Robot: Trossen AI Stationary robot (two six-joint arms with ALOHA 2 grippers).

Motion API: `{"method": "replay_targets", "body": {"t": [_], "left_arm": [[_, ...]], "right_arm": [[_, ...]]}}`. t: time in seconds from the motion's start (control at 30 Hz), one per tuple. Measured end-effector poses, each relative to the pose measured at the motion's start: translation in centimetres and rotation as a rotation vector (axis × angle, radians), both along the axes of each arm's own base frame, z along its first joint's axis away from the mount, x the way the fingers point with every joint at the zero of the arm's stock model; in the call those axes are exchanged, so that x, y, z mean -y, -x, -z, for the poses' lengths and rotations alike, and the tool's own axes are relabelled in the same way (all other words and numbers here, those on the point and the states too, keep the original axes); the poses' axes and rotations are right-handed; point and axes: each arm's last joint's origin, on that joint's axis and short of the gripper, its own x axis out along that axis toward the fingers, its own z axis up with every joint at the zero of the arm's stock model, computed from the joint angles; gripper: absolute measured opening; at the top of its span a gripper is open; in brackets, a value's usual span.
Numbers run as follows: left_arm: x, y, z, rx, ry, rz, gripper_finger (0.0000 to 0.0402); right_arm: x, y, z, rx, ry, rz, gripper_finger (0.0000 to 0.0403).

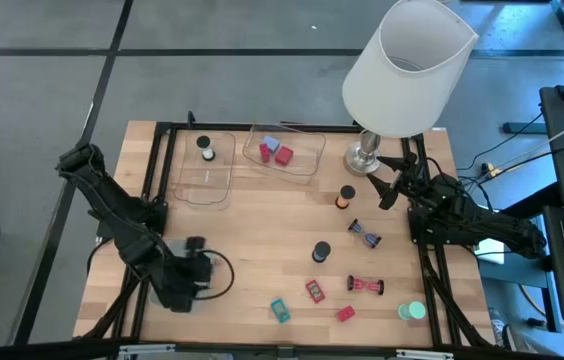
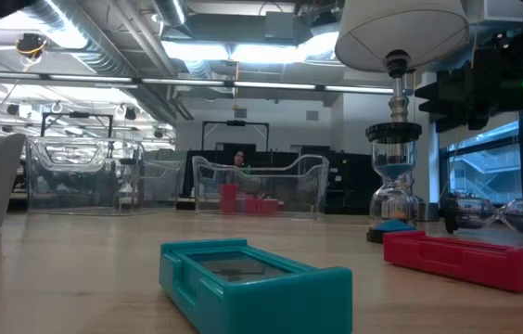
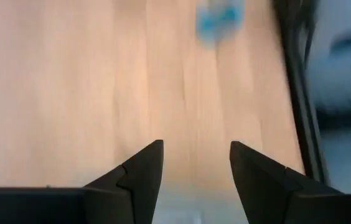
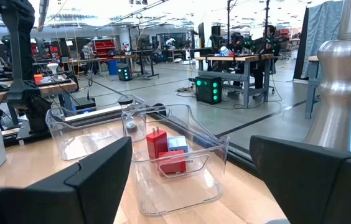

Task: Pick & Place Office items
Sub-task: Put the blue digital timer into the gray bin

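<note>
Nearest my edge of the table (image 1: 262, 230), at about six o'clock, a teal block (image 1: 280, 310) lies flat, with a red block (image 1: 316, 291) just past it toward one o'clock and a smaller red piece (image 1: 346, 313) off at its three o'clock. A pale green round cap (image 1: 413, 311) sits farther along at three o'clock, near the table's corner. Round at nine o'clock from the teal block, the left gripper (image 1: 196, 270) hangs above a pale bin, its fingers (image 3: 139, 171) partly spread with nothing between them.

Past the red block, a small hourglass (image 1: 366, 286) lies on its side, a black round cap (image 1: 321, 252) stands near mid-table, and a second hourglass (image 1: 365, 235) lies beyond at one o'clock. Farther on stands a dark cap with an orange base (image 1: 346, 196).

Out at two o'clock the right gripper (image 1: 390, 180) hovers beside the lamp (image 1: 402, 70), its claw spread wide and empty, facing the trays.

At the far edge, around twelve o'clock, a clear tray (image 1: 284, 153) holds red blocks (image 4: 162, 151) and a bluish one (image 4: 177, 144). At its nine o'clock, a second clear tray (image 1: 203, 168) holds a small white piece with a black top (image 1: 207, 151). People show at desks in the room beyond.
</note>
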Motion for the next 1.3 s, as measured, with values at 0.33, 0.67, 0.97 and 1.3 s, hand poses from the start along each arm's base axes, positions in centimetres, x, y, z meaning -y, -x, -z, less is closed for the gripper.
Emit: {"method": "replay_targets", "body": {"t": [0.33, 0.67, 0.97, 1.3], "left_arm": [[3.0, -4.4, 0.0, 0.396, -0.207, 0.246, 0.0182], [4.2, -9.5, 7.0, 0.316, -0.278, 0.285, 0.0183], [4.2, -13.4, 11.0, 0.411, -0.222, 0.269, 0.0183], [3.5, -14.2, 12.7, 0.348, -0.164, 0.302, 0.0246]], "right_arm": [[0.0, 0.0, 0.0, 0.000, 0.000, 0.000, 0.0327], [0.0, 0.0, 0.0, 0.000, 0.000, 0.000, 0.0327], [0.0, 0.0, 0.0, 0.000, 0.000, 0.000, 0.0327], [0.0, 0.0, 0.0, 0.000, 0.000, 0.000, 0.0327]]}}
